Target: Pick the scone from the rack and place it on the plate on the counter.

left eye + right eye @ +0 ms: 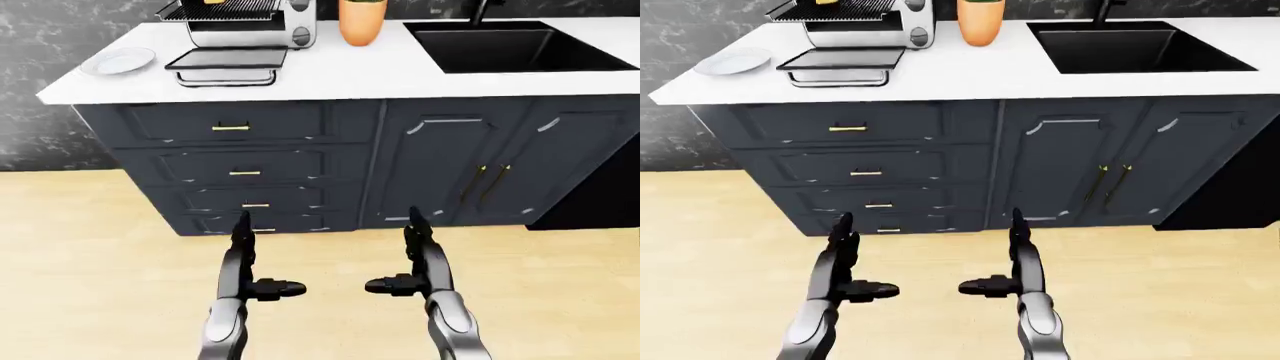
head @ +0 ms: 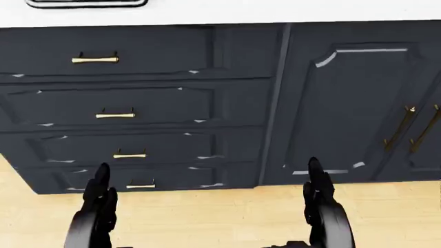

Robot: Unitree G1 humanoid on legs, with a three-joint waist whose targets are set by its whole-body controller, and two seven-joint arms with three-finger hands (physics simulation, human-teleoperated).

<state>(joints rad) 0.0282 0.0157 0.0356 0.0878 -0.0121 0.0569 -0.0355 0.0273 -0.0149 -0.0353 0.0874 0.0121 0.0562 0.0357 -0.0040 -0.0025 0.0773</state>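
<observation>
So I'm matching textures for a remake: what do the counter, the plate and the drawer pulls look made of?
Counter: plain matte white slab, perhaps stone or laminate.
Plate: pale, lightly glossy, ceramic-looking, with a shaded rim.
Drawer pulls: polished brass-coloured metal with bright highlights, on dark navy painted fronts.

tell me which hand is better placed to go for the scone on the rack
Left, tentatively. The toaster oven rack and plate sit at the counter's left end, on the left hand's side. The right hand is farther right. Both are open, empty, and below the counter.
</observation>
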